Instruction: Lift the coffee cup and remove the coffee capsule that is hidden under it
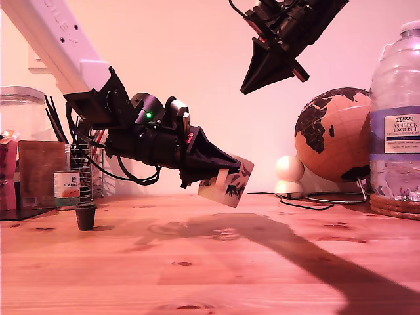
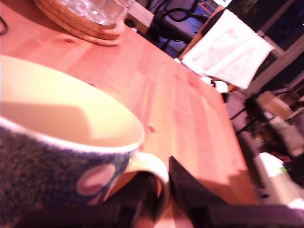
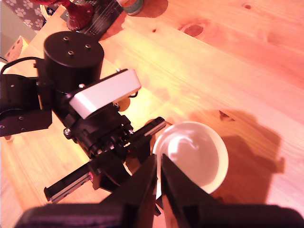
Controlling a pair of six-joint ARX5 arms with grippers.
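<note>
Two grippers: my first gripper [image 1: 226, 172] clamps the cup [image 1: 228, 183] by its handle, tilted, above the table [image 1: 210, 262]; my second gripper [image 1: 259, 77], at 12 o'clock, fingers together. Capsule [image 1: 86, 215] stands at 9 o'clock, uncovered.

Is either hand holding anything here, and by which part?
My first hand holds the coffee cup by its handle, lifted off the table. My second hand holds nothing.
</note>
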